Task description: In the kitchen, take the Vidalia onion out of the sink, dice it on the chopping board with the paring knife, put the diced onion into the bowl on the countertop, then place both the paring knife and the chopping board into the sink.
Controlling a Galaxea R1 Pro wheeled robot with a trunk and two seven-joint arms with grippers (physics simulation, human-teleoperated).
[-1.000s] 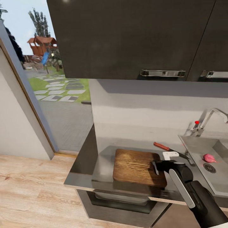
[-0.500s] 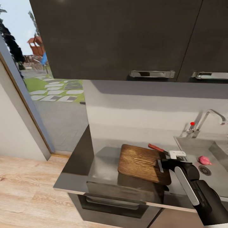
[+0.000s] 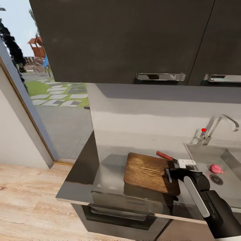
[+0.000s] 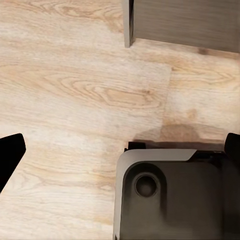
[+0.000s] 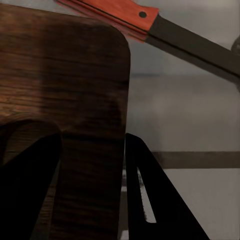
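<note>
Right end effector (image 3: 171, 174) clamping chopping board (image 3: 149, 172) edge, paring knife (image 3: 166, 156) beside (left end effector (image 4: 120, 150) spread wide)

Right gripper (image 3: 168, 175) jaws clamped on the chopping board (image 3: 147, 171) edge.

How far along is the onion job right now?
Nothing looks done: the onion still lies in the sink, uncut. In hand: the right gripper straddles the edge of the chopping board, with the paring knife beside it. Fetching, dicing, bowling and clearing remain.
</note>
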